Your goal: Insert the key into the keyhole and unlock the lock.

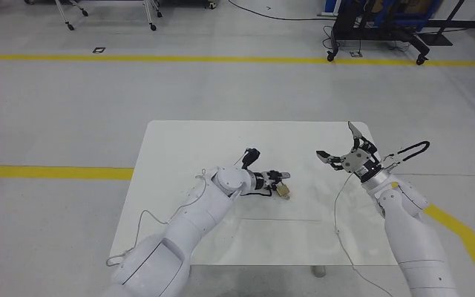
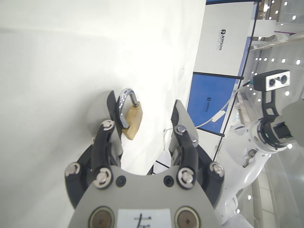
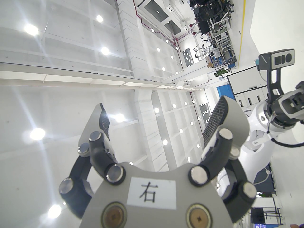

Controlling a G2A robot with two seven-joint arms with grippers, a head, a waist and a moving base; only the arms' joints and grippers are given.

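Your left tool (image 2: pixel 144 105) is lying low over the table (image 1: pixel 185 148), its fingers (image 2: pixel 114 110) standing apart with the lock (image 2: pixel 134 119) between them. The brass lock is resting on the table near its middle. Its silver shackle (image 2: pixel 122 102) is lying right against one finger while the other finger is sitting clear of it, so nothing is being gripped. Your right tool (image 1: pixel 338 142) is hanging above the table's right side, well apart from the lock. It is spreading wide, carrying nothing and pointing roughly level.
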